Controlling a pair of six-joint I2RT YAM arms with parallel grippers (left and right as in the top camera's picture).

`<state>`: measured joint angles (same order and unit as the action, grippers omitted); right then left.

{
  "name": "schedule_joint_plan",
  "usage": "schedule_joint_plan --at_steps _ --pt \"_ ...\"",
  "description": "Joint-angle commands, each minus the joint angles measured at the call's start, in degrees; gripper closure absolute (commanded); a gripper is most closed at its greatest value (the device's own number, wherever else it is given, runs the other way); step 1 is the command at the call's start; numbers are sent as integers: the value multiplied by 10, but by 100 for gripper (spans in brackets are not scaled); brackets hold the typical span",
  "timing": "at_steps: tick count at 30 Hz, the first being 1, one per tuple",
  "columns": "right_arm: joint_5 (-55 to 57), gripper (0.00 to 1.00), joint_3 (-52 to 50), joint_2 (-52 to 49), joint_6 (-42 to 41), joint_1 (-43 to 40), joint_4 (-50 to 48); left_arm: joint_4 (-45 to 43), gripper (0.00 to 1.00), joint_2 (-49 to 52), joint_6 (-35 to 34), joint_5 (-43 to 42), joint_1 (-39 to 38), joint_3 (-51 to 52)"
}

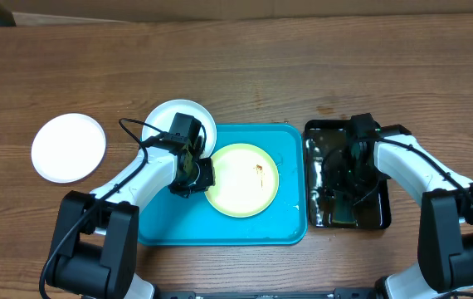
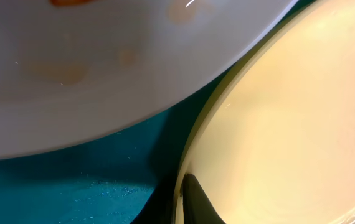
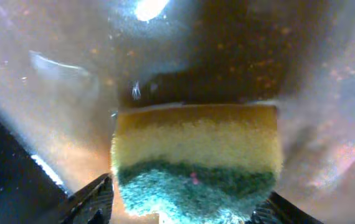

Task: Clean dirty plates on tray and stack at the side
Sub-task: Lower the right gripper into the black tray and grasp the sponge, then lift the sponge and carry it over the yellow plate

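A pale yellow plate point(image 1: 241, 179) with a small brown smear lies on the turquoise tray point(image 1: 220, 228). My left gripper point(image 1: 195, 164) is at its left rim. In the left wrist view one finger point(image 2: 193, 200) lies just inside the yellow plate's rim point(image 2: 289, 124), pinching it. A smeared white plate point(image 1: 178, 118) rests on the tray's upper-left corner; it also shows in the left wrist view point(image 2: 103, 68). A clean-looking white plate point(image 1: 68, 148) lies on the table at the left. My right gripper point(image 1: 344, 170) is closing on a yellow-green sponge point(image 3: 196, 162).
A wet black tray point(image 1: 319, 137) stands right of the turquoise tray, with my right gripper point(image 3: 187, 202) inside it. A cardboard edge runs along the back of the wooden table.
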<state>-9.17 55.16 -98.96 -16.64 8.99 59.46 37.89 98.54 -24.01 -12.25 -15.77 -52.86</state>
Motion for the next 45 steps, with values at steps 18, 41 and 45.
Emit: schedule_joint_plan --at_steps 18,41,45 --pt "16 96 119 3 21 -3 87 -2 79 30 3 34 -4 21" --pt "83 96 158 11 32 -2 154 -5 96 30 2 34 -4 21" --pt "76 96 164 11 37 -2 151 -5 96 30 2 34 -4 21"
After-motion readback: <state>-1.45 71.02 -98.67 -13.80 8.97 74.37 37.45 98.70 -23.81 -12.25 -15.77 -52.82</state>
